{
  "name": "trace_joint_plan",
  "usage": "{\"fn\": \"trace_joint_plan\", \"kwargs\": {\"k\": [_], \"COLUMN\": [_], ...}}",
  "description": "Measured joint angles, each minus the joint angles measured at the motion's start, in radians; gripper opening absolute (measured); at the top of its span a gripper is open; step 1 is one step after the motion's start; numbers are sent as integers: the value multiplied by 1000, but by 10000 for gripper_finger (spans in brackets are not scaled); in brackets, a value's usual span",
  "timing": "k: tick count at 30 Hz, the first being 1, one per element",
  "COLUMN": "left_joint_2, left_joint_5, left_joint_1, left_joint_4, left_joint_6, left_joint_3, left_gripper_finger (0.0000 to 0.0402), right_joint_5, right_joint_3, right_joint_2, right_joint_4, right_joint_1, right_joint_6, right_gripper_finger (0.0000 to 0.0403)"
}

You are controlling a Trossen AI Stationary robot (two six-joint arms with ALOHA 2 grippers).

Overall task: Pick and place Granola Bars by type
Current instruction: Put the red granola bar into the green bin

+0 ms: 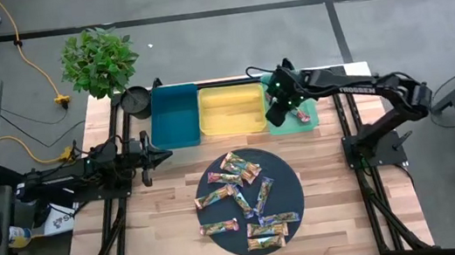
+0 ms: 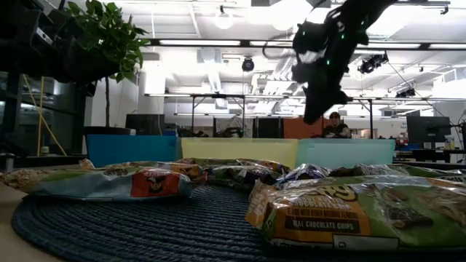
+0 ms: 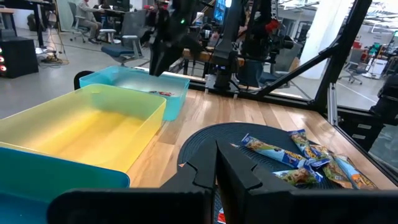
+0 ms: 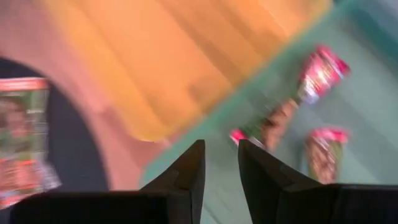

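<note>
From above, I see the right tool [image 1: 281, 101] hanging over the green bin [image 1: 307, 119] at the desk's [image 1: 171, 232] two o'clock corner, its two fingers a narrow gap apart and empty. Two red-pink bars lie in that bin just beside the tool. The yellow bin [image 1: 232, 109] sits at twelve o'clock and the teal bin [image 1: 175, 114] at eleven, both side by side with the green one. Most of the Granola Bars [image 1: 245, 197] lie scattered on the round dark mat [image 1: 287, 181] at the desk's centre. My left tool [image 1: 161, 156] waits at nine o'clock, fingers closed on nothing, pointing toward the mat. A potted plant [image 1: 98, 61] stands at the eleven o'clock corner.

From desk height, wrapped bars [image 2: 335, 211] fill the foreground on the woven mat [image 2: 145, 225], with the three bins in a row behind them. The right tool [image 2: 314, 109] hangs in the air above the green bin [image 2: 349, 153].

Through the left wrist camera, the left tool's closed fingers [image 3: 224, 171] face the mat, where blue-white bars [image 3: 273, 150] lie at its far edge. The right tool [image 3: 158, 59] hangs over the far bin.

Through the right wrist camera, the right tool [image 4: 221, 158] shows a slim gap between its fingers with nothing in it, and two red-pink bars [image 4: 320, 71] lie on the green bin's floor [image 4: 367, 106].
</note>
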State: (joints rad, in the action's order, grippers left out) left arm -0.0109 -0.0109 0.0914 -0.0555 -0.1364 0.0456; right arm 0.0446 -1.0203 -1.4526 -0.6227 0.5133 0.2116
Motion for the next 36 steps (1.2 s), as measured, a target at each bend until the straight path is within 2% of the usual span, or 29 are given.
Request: {"fn": "trace_joint_plan", "kwargs": {"k": [7,15,27,36], "left_joint_2": [0,0,0,0], "left_joint_5": [0,0,0,0], "left_joint_1": [0,0,0,0], "left_joint_4": [0,0,0,0], "left_joint_6": [0,0,0,0], "left_joint_3": [0,0,0,0], "left_gripper_finger": [7,7,7,7], "right_joint_5": [112,109,-67,-175], "right_joint_3": [-1,-2,-2,3], "right_joint_2": [81,105,101,70], "right_joint_4": [101,272,358,347], "right_joint_1": [-140,-371,-682,-828], "right_joint_6": [-42,-13,50,80], "right_gripper_finger": [121,166,179,179]}}
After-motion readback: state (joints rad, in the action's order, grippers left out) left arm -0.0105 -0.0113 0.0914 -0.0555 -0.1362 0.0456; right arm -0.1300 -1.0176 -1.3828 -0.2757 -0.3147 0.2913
